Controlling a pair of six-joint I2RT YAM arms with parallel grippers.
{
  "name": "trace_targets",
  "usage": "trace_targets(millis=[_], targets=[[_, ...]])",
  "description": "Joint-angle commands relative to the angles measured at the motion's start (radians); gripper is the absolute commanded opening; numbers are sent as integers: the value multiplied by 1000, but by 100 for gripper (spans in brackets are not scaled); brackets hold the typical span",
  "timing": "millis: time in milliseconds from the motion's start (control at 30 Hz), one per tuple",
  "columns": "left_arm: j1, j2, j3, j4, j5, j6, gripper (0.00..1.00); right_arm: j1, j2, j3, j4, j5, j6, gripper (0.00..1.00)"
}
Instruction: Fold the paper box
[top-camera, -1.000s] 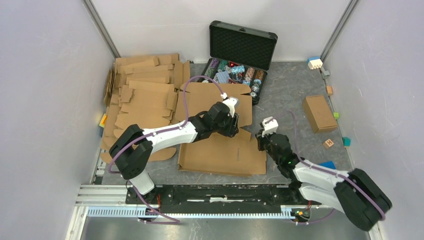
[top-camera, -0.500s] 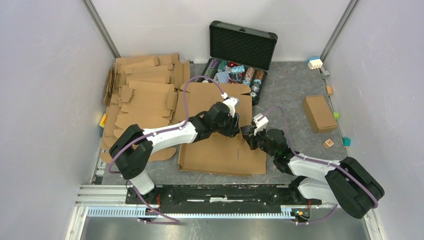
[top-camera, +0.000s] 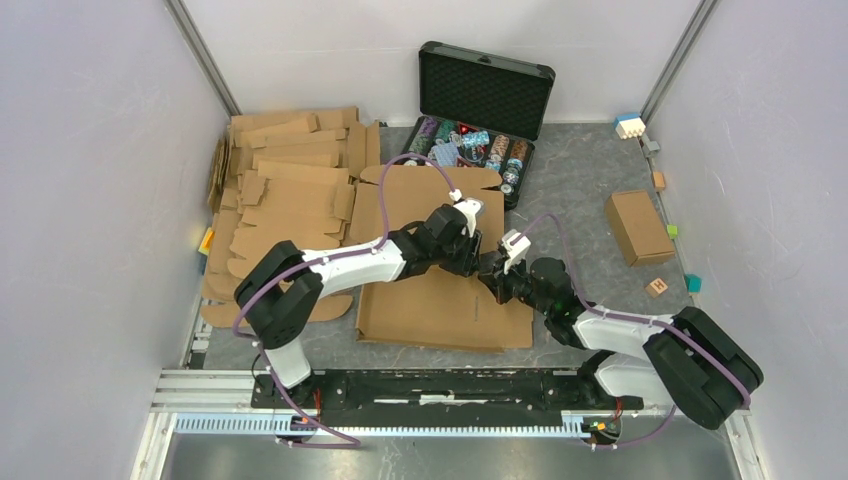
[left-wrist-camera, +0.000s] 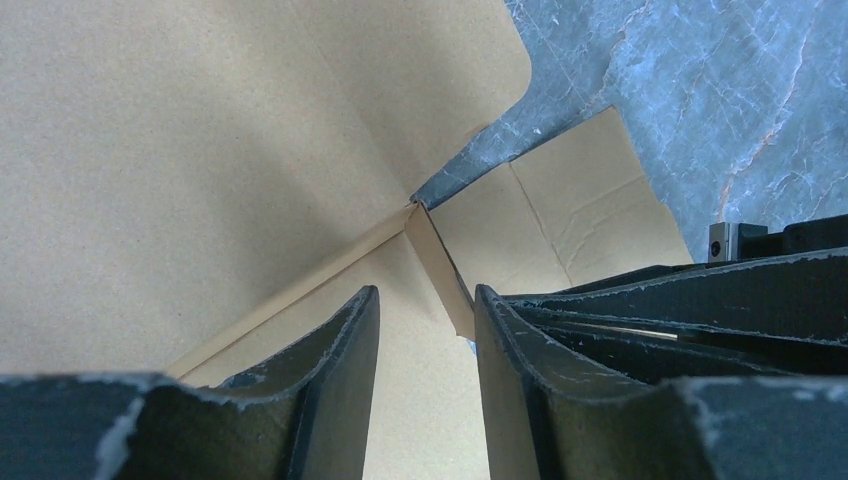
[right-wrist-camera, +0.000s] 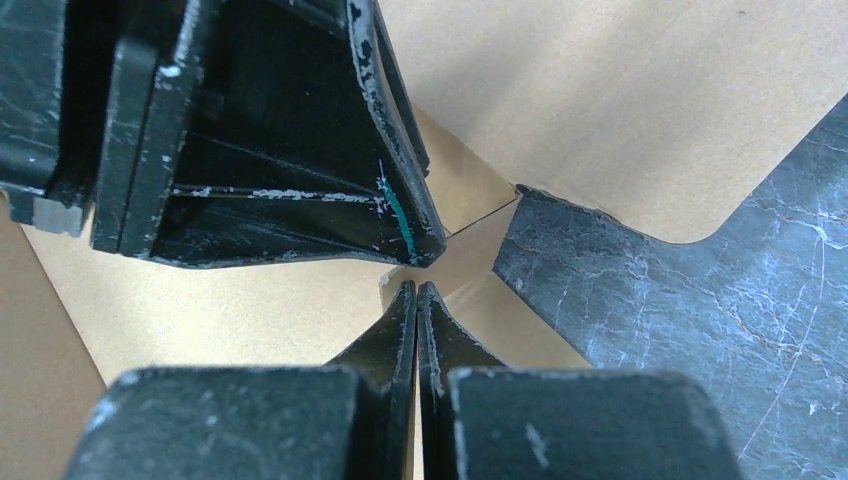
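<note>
Your paper box (top-camera: 420, 305) lies in the middle of the table (top-camera: 580, 180), just near of the open black case (top-camera: 485, 95) and right of the stack of flat cardboard blanks (top-camera: 290, 190). The smaller brown box (top-camera: 638, 225) sits well apart at the right.

From above, the sheet looks almost entirely flat. Only one low wall stands up and no flap is tucked, so I judge you to be at the very start of the fold, with nearly all of it left to do.

Both of your arms meet at the notch on the sheet's right edge, where a side flap joins the main panel.

- **Left gripper** (left-wrist-camera: 422, 300): its fingers (left-wrist-camera: 350, 340) are spread with a clear gap, straddling a narrow raised tab (left-wrist-camera: 438, 262) at the corner of the notch. The tab runs close to the right-hand finger, but I cannot tell whether it touches. Nothing looks pinched.
- **Right gripper** (right-wrist-camera: 416, 290): its fingers (right-wrist-camera: 400, 320) are pressed tight together with nothing between them. The tips are at the same corner, just beside the left gripper's finger.

A crease line shows at that corner, but whether the big panel beside it has lifted at all cannot be told. You have the other walls to raise, the side flaps to turn in and the front to lock.
</note>
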Motion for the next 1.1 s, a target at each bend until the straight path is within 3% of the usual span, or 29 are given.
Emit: trace_targets(millis=[0,167,333,467,600,767,833,1067], targets=[[0,25,56,-39,-7,34,46,6,5,7,28,-17,-9,0],[0,37,70,-63,-14,36,43,5,-6,9,-5,15,-15,0],[0,39,70,-66,-9,38,39,6,-115,0,-145,106,-17,2],[1,38,70,-67,-6,36,37,6,-259,-7,-306,76,-7,15],[-1,40,69,-67,-5,36,37,6,-392,63,-628,60,136,18],[-2,40,70,-67,2,33,37,11,-509,106,-947,54,265,11],[-1,42,70,-66,2,33,37,12,-532,143,-1053,19,301,0],[-3,34,66,-67,1,33,37,14,-638,284,-1323,23,323,0]])
